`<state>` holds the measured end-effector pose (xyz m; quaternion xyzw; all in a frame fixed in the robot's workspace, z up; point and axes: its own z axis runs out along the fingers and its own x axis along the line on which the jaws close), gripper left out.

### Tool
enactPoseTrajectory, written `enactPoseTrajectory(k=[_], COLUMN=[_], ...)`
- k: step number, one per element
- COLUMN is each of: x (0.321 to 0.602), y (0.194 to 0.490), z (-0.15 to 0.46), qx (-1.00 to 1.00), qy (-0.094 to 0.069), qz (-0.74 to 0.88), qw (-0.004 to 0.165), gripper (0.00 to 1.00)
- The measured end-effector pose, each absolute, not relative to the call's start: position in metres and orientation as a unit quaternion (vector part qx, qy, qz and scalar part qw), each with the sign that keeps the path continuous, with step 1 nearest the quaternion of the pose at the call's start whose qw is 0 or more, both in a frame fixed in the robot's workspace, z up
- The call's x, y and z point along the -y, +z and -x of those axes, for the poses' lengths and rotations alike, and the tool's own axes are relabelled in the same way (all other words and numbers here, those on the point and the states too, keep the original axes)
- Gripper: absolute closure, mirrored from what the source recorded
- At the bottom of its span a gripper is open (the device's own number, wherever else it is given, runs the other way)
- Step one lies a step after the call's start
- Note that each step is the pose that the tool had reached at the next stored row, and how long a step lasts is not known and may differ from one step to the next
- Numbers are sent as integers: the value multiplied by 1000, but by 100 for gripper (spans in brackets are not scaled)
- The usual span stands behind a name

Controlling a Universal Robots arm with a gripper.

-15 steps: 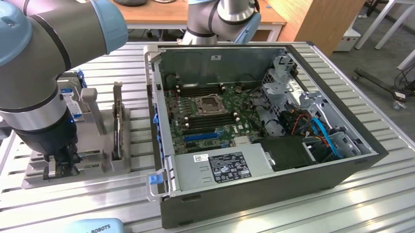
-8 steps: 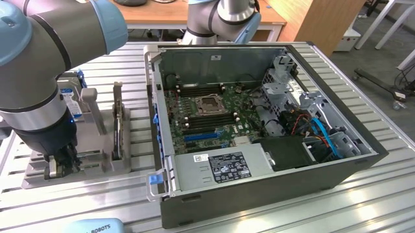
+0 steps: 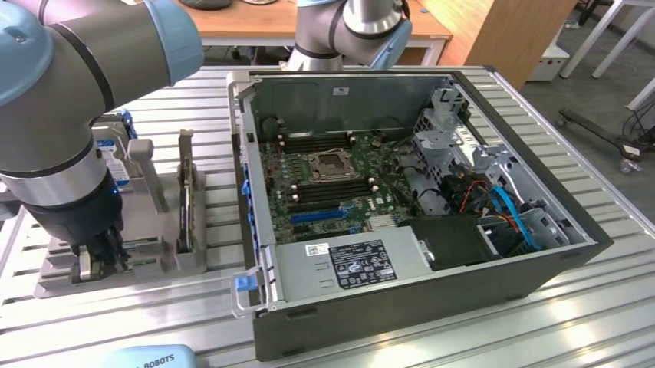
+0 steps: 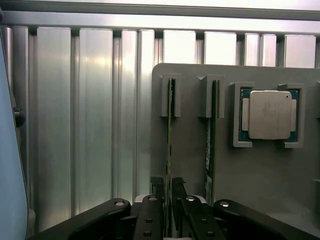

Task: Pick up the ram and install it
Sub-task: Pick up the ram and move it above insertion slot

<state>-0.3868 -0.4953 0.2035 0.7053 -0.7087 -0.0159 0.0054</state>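
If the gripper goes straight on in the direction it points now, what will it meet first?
The ram standing on edge in the grey holder; the gripper is right at it. Beyond it probably comes the holder's base, but depth is unclear.

arm [image 3: 61, 92]: cut off by the top and left edges of the exterior frame; its run to the section at top centre lies outside the frame.
gripper [image 4: 167, 186]: its body is cut off by the wrist picture's edge.
ram [image 4: 169, 135]: seen edge-on as a thin strip, chips and label turned away; its near end is hidden behind the gripper.
neighbouring stick [image 4: 213, 130]: also edge-on, near end covered.
hard drive [image 3: 110, 153]: at centre left of the exterior frame, mostly hidden behind the arm.
holder [image 4: 192, 150]: cut off at the picture's edge.
CPU [image 4: 270, 115]: markings too faint to read.
case label [image 3: 358, 264]: print too small to read.
pale box [image 3: 149, 357]: cut off by the bottom edge.
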Motion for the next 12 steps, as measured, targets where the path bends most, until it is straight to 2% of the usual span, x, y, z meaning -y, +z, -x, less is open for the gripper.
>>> enactPoseTrajectory(k=[12], x=[495], y=[204], z=[383], qx=[709], qy=[-16], qz=[-705], qw=[5], gripper=[79])
